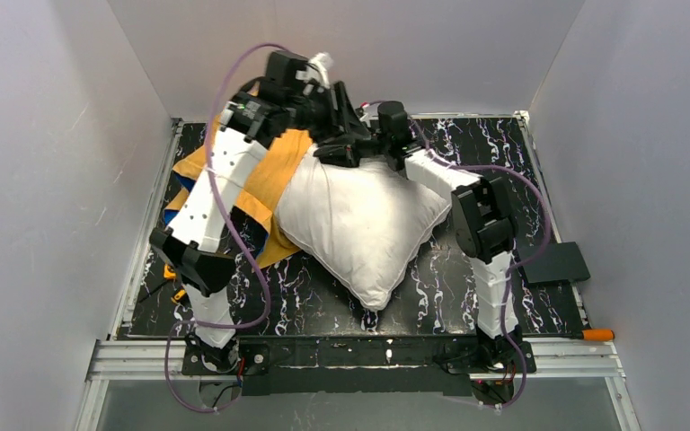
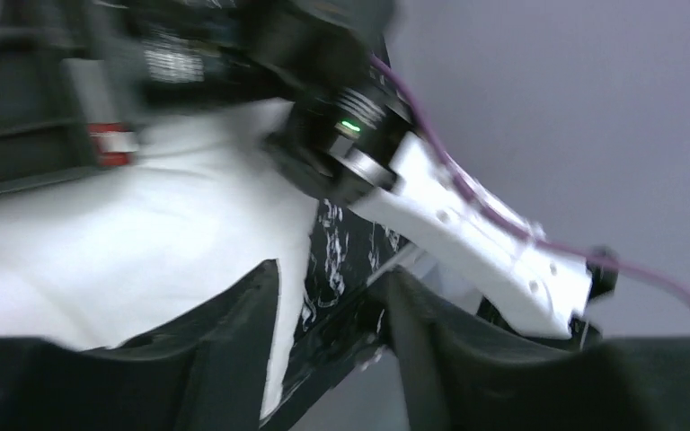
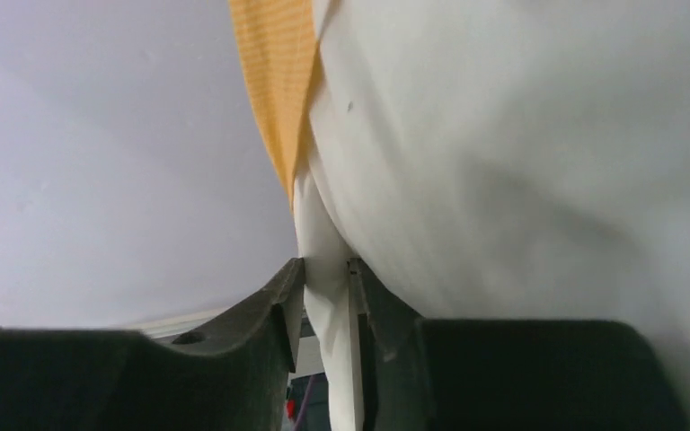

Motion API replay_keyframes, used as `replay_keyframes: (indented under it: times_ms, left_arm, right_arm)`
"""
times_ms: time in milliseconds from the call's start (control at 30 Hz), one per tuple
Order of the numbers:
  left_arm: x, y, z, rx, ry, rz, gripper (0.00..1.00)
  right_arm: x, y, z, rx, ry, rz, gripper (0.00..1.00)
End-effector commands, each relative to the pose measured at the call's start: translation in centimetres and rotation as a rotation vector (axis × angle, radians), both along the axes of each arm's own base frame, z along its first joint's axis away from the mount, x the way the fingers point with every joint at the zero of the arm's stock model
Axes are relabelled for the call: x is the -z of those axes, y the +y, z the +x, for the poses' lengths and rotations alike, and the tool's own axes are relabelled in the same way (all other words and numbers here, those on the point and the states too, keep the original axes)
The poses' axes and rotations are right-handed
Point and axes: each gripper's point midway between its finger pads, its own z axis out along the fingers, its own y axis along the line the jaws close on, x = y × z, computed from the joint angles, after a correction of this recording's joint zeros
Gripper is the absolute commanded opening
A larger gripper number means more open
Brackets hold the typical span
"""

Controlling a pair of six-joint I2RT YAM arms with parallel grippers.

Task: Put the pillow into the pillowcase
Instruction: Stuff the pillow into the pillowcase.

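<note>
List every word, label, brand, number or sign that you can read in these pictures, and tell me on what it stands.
No text can be read in any view.
Pale label on the black robot housing: too blurred to read.
Red and white sticker below it: too blurred to read.
On the plump white fabric pillow and the orange-yellow fabric pillowcase: no print shows.

The right tool (image 3: 326,277) pinches the pillow (image 3: 521,162) beside the pillowcase (image 3: 274,81).
</note>
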Motion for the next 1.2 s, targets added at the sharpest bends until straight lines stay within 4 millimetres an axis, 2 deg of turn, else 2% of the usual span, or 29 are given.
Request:
replay_keyframes:
  times_ms: [0,67,133,200,300,367,433,533,633,700,800,867,900,933,1033,1100,1133,1167]
  left_arm:
    - [-0.5,7.4,1.5,-0.204,0.002,0.080,0.55]
    - [0.4,10.4,1.8,-0.282,0.014,0.134,0.64]
    - [1.5,13.0,1.6,-0.354,0.048,0.181,0.69]
    - [2.8,15.4,0.9,-0.414,0.091,0.229,0.72]
    - [5.2,18.1,-0.9,-0.478,0.178,0.276,0.75]
    - [6.5,19.3,-1.9,-0.514,0.231,0.280,0.76]
    - [7.6,20.2,-2.8,-0.542,0.276,0.279,0.77]
    - [8.4,21.0,-3.8,-0.566,0.317,0.271,0.78]
    - [8.4,21.5,-4.2,-0.572,0.317,0.275,0.78]
    - [8.1,21.5,-4.2,-0.557,0.302,0.273,0.78]
    - [7.7,20.7,-4.1,-0.520,0.306,0.244,0.78]
    - [7.5,19.6,-4.1,-0.491,0.343,0.202,0.78]
    - [7.6,19.0,-4.2,-0.470,0.365,0.191,0.79]
    - [7.7,18.4,-4.4,-0.455,0.382,0.191,0.85]
    - [7.8,16.9,-5.0,-0.417,0.387,0.212,0.87]
    - [7.6,15.6,-5.4,-0.393,0.371,0.228,0.87]
    - [7.5,15.1,-5.5,-0.383,0.361,0.242,0.87]
    - [7.4,14.4,-5.8,-0.367,0.350,0.253,0.87]
  right_arm:
    - [-0.3,-5.2,-0.5,0.023,-0.101,-0.226,0.42]
    - [-0.7,-7.1,-0.2,0.032,-0.128,-0.288,0.57]
    - [-1.1,-8.7,0.6,0.047,-0.169,-0.340,0.66]
    - [-2.2,-10.0,2.0,0.069,-0.233,-0.373,0.71]
    - [-2.1,-12.0,4.3,0.107,-0.279,-0.435,0.77]
    - [-1.0,-13.4,5.8,0.136,-0.295,-0.496,0.79]
    - [1.3,-14.9,6.6,0.146,-0.281,-0.574,0.81]
    - [6.0,-16.0,5.1,0.062,-0.176,-0.667,0.82]
    - [8.7,-15.4,1.0,-0.114,-0.101,-0.683,0.83]
    - [8.6,-14.0,-2.4,-0.244,-0.074,-0.638,0.84]
    - [6.6,-10.2,-8.0,-0.415,-0.052,-0.501,0.84]
    - [4.2,-7.0,-11.6,-0.536,-0.060,-0.392,0.82]
    - [2.7,-5.9,-12.4,-0.571,-0.109,-0.380,0.82]
    - [1.9,-5.4,-12.5,-0.586,-0.141,-0.386,0.84]
    - [-0.4,-5.1,-12.2,-0.577,-0.116,-0.283,0.84]
    - [-0.4,-5.0,-9.8,-0.471,-0.213,-0.312,0.86]
    - [-1.3,-5.7,-9.0,-0.402,-0.243,-0.316,0.87]
    - [-1.5,-6.3,-7.6,-0.327,-0.258,-0.312,0.88]
